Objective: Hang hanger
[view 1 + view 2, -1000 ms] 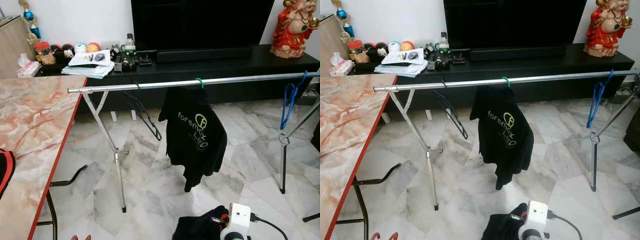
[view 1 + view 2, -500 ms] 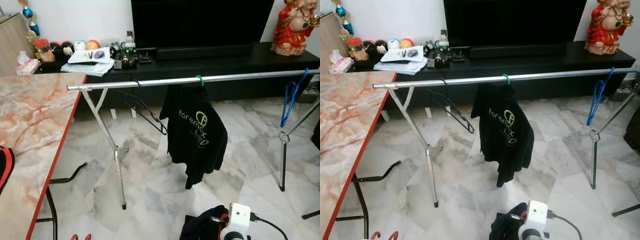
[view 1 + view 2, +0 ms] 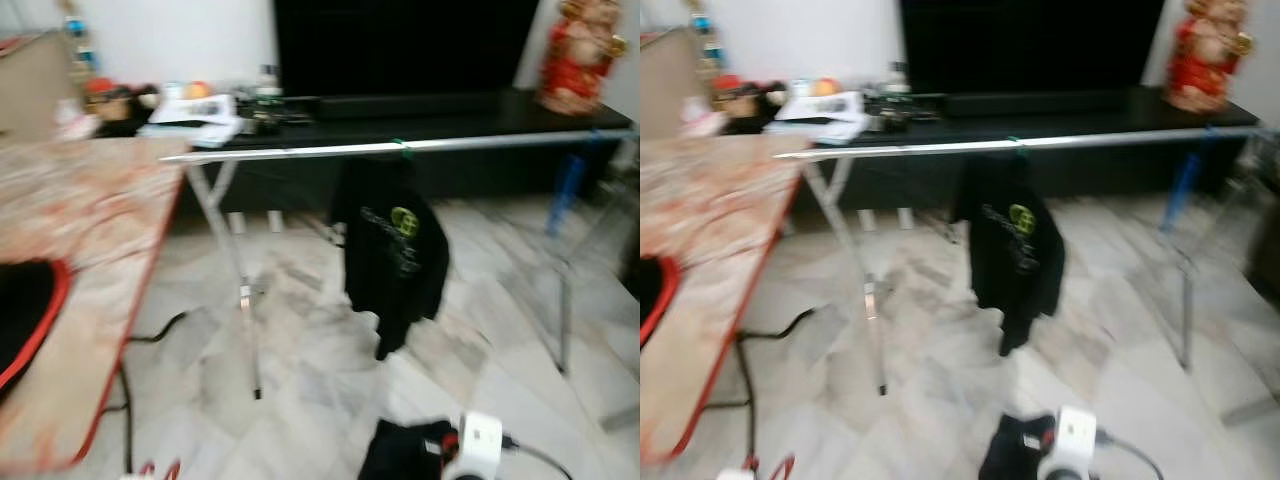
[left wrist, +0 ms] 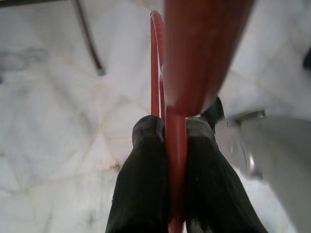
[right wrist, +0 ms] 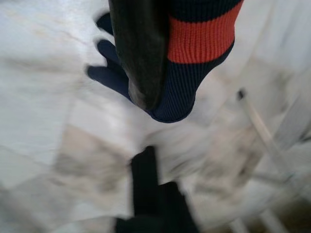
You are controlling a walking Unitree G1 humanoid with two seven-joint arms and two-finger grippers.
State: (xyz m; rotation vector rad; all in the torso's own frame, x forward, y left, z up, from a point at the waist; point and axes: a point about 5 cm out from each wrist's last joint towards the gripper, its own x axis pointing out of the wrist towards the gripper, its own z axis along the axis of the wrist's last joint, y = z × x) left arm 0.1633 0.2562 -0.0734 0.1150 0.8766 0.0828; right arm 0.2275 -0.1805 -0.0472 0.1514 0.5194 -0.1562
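A silver clothes rail crosses the room. A black T-shirt hangs from it on a green hanger, and a blue hanger hangs near its right end. My left gripper is shut on the wire of a red hanger, whose tips peek in at the bottom edge of the left eye view. My right gripper sits low in front of me with a dark garment bunched at it. The right wrist view shows navy cloth with a red band.
A marble table with a red edge stands at my left, with a black and red item on it. Behind the rail is a black TV console with a red statue. The rail's legs stand on the marble floor.
The whole picture is now blurred and shifted slightly right, so the camera has moved. More of the table is in view. Both grippers stay low at the bottom.
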